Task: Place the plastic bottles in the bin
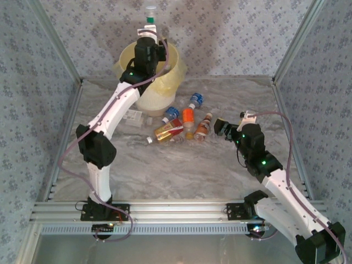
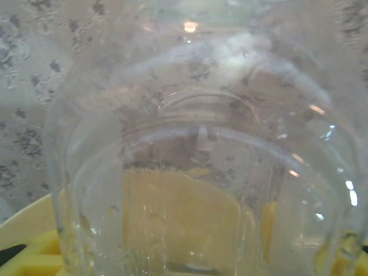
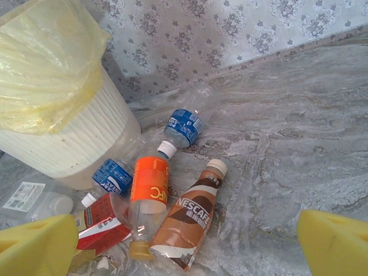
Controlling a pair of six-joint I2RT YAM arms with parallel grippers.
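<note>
A clear bottle [image 2: 201, 144] is gripped in the left claw [image 1: 149, 33] at the upper middle of the top view. It is held upright above the bin [image 1: 176, 69], green-banded neck uppermost. The right claw [image 1: 221, 127] is spread open at centre right, hovering near the pile. The other plastic bottles [image 1: 184, 124] are seen lying on the desk [image 1: 181, 165] mid-frame, just beside the bin. A brown Nescafé bottle [image 3: 192, 215] is touching an orange-labelled bottle [image 3: 149, 187].

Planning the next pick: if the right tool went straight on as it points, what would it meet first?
Most likely the brown Nescafe bottle, lying nearest ahead of the right tool; depth is unclear.
</note>
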